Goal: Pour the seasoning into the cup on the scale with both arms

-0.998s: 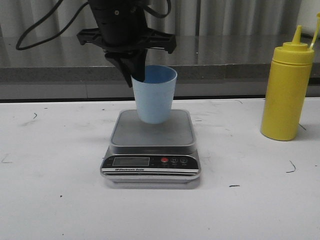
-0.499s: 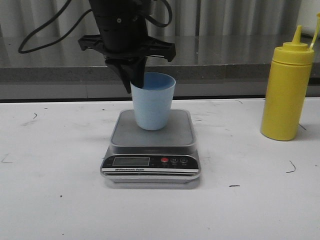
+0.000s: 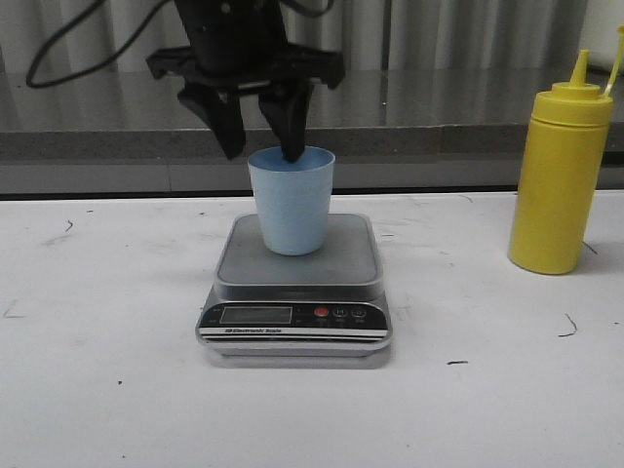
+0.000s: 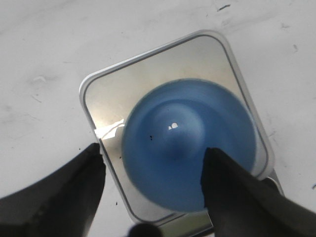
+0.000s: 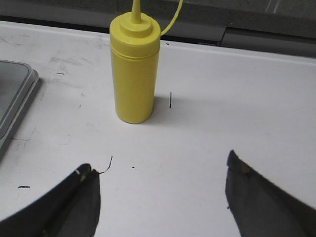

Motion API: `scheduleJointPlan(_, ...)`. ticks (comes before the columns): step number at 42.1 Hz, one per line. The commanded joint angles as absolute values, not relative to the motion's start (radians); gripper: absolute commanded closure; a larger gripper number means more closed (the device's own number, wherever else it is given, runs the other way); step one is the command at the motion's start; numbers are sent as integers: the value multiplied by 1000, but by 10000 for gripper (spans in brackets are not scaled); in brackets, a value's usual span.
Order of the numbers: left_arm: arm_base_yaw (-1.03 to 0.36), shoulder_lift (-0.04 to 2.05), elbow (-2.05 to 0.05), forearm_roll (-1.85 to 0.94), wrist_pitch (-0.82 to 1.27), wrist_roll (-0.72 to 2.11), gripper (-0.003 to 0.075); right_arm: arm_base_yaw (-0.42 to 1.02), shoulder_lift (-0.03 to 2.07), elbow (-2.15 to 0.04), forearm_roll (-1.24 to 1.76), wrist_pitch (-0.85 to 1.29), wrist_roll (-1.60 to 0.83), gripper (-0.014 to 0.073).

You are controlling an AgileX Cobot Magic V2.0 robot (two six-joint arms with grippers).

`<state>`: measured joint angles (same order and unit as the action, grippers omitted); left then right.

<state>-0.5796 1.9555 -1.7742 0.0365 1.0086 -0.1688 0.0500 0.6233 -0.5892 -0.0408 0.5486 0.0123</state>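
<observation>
We see a white table (image 3: 107, 390) with a digital scale (image 3: 294, 322) standing near the middle of it, bare tabletop on both sides and in front. A pale blue cup (image 3: 291, 200) stands upright on the scale's steel platform, toward the back; in the left wrist view the cup (image 4: 190, 145) sits inside the platform's rim with a band of steel showing around it. The left gripper (image 3: 261, 127) hangs above the cup with its fingers spread apart: one finger hangs outside the cup's left side, clear of the wall, and the other (image 3: 291, 132) reaches down to the rim, though we cannot tell if it touches. It holds nothing. The yellow seasoning bottle (image 3: 561, 175) stands upright well to the right of the scale, open table between them. In the right wrist view the right gripper (image 5: 160, 197) is spread wide, empty, with the bottle (image 5: 134, 74) ahead of it.
</observation>
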Motion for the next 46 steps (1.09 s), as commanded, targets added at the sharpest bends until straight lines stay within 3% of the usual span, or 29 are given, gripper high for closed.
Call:
scheduleJointPlan(1,-584,1803,-1795,31,1017,-157,293,49,632,-623,-53,480,0,43)
scheduleJointPlan(26,-584,1083,-1138,28,781,-89,293,49,632,-623,-53,480,0,43)
scheduleJointPlan(37,-584,854,-875,28,733,-89,293,49,632,-623,-53,480,0,43)
scheduleJointPlan(46,-584,756,-792,68,703,-89,293,49,632,-623,-53,480,0,43)
